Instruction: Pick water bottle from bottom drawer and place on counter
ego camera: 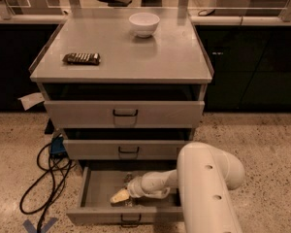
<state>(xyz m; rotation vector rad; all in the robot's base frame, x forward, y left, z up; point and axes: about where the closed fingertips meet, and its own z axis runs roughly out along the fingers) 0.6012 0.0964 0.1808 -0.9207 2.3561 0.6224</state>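
Observation:
The bottom drawer (93, 215) is pulled open at the foot of the grey cabinet. My gripper (120, 196) is down inside it, left of middle, pale tip pointing left and low over the drawer floor. A small clear shape (128, 178) lies just behind the gripper near the drawer's back; it looks like the water bottle, mostly hidden by my arm and in shadow. I cannot tell whether the gripper touches it. The counter (160, 57) is the flat grey cabinet top above.
A white bowl (144, 23) stands at the counter's back middle and a dark striped packet (81, 58) lies at its left. My bulky white arm (208, 188) covers the drawer's right side. Black cables (46, 176) lie on the floor to the left.

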